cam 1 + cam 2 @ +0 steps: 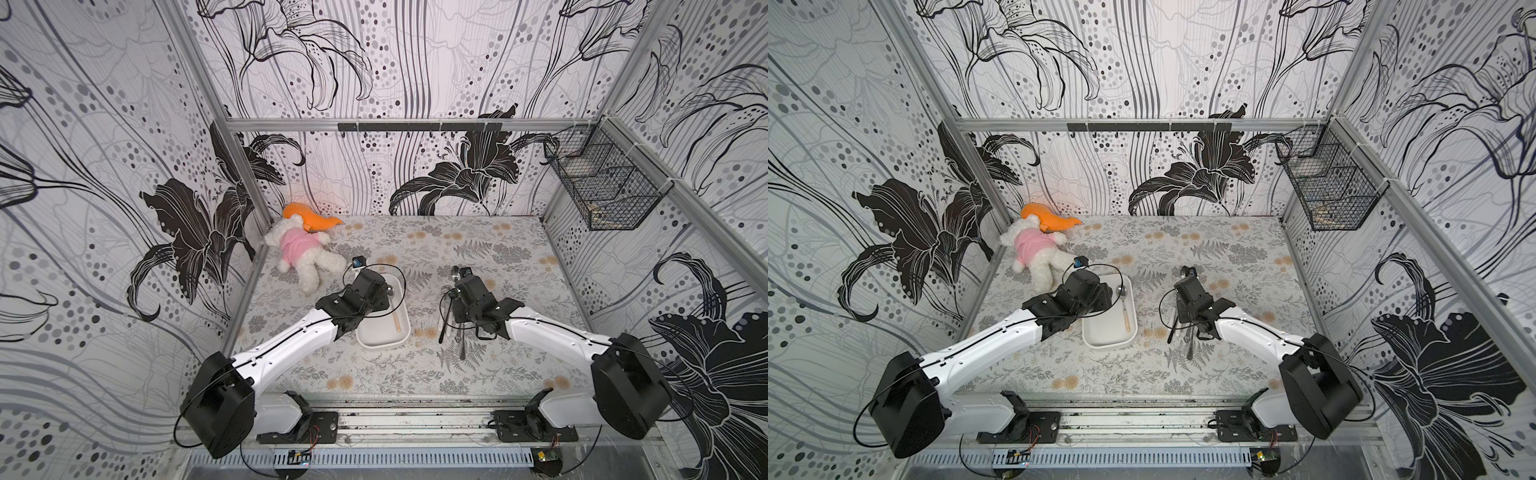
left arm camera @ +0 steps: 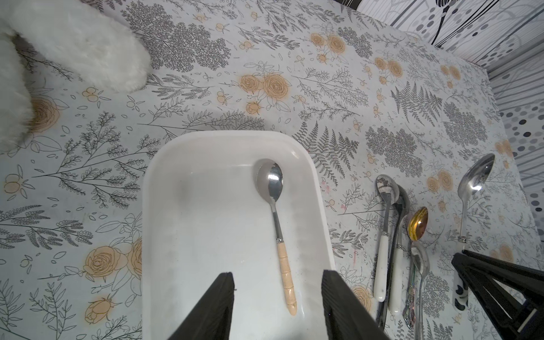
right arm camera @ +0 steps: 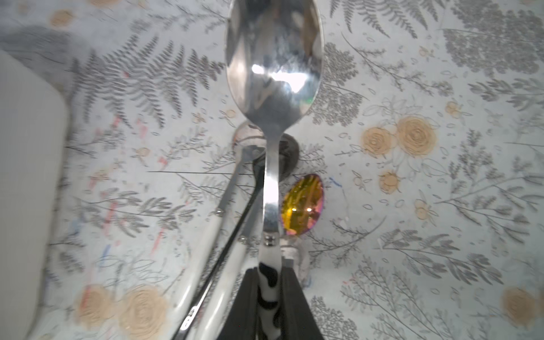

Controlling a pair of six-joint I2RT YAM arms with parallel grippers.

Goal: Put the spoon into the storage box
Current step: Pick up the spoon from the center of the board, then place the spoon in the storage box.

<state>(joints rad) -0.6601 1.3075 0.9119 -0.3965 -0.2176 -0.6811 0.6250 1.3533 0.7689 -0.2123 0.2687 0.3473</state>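
Observation:
The storage box (image 2: pixel 153 176) is a shallow white tray at mid-table in both top views (image 1: pixel 382 343) (image 1: pixel 1108 343). A spoon with a beige ribbed handle (image 2: pixel 276 212) lies flat inside it, bowl pointing away from me. My left gripper (image 2: pixel 278 273) hovers open over the box, with the beige handle lying below and between its fingers, untouched. My right gripper (image 3: pixel 270 270) is shut on the black-and-white patterned handle of a second spoon (image 3: pixel 273 73). That spoon is held above the table, right of the box (image 3: pixel 26 176).
Several loose spoons (image 2: pixel 391 223), one with a gold bowl (image 3: pixel 303 204), lie on the table under the right gripper. A white plush bear in pink (image 1: pixel 299 253) and an orange toy (image 1: pixel 309 218) sit back left. A black wire basket (image 1: pixel 602 187) hangs on the right wall.

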